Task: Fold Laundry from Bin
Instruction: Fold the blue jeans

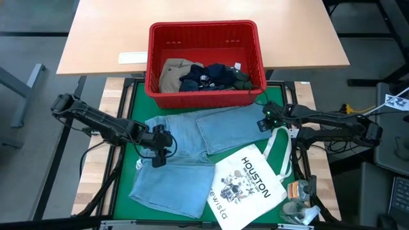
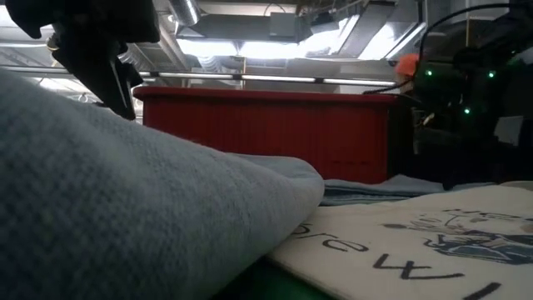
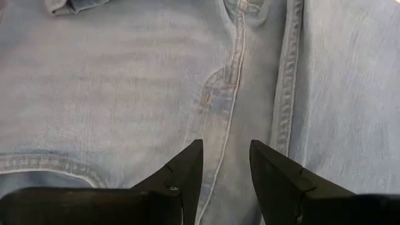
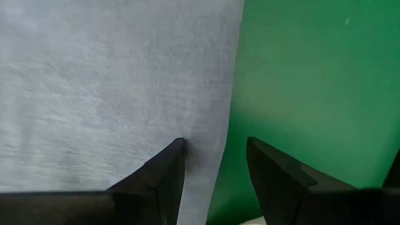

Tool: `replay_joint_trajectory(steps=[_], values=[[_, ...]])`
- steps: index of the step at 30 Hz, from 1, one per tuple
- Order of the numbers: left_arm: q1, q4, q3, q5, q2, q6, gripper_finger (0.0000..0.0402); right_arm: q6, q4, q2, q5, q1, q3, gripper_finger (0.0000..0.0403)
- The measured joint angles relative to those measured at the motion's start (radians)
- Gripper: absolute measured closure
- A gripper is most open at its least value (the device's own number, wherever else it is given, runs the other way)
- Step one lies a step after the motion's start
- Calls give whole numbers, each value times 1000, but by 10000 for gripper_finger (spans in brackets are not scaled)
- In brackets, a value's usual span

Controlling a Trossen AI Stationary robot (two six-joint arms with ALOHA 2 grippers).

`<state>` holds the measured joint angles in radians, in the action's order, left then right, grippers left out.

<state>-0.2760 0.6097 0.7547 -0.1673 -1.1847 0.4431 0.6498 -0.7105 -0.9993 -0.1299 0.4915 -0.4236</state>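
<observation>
Denim, light blue, is what you see spread over the green mat (image 1: 125, 102) from above: the jeans (image 1: 182, 156) lie flat in front of the red bin (image 1: 204, 89), which still holds the khaki garment (image 1: 171, 73), the navy garment (image 1: 206, 76) and a dark green garment (image 1: 241, 78). Your left gripper (image 1: 158, 150) hovers over the jeans' left side; your right gripper (image 1: 270, 122) sits at their right edge. A white tote bag (image 1: 246, 185) printed "HOUSTON" overlaps the jeans' lower right corner.

From table height, you look across a raised fold of the jeans (image 2: 125, 208) toward the bin's red wall (image 2: 266, 133), with the tote bag (image 2: 416, 242) flat on the right. Which dark arm is which you cannot tell here.

At your left wrist, the left gripper (image 3: 226, 165) has its fingers parted with nothing between them, just above a seam of the jeans (image 3: 125, 81).

At your right wrist, the right gripper (image 4: 215, 162) is likewise parted and empty, straddling the jeans' (image 4: 112, 81) edge where it meets the mat (image 4: 312, 75).
</observation>
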Motion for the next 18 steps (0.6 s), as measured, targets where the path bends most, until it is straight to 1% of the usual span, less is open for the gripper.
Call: replay_joint_trajectory(steps=[7,11,14,18], values=[[0,0,0,0,0,0,276,0,72,1,61,0,76,233],[0,-2,0,0,0,0,276,0,92,2,69,1,87,236],[0,-6,0,0,0,0,276,0,99,2,75,1,88,258],[0,-7,0,-6,0,0,276,0,123,1,90,1,90,316]])
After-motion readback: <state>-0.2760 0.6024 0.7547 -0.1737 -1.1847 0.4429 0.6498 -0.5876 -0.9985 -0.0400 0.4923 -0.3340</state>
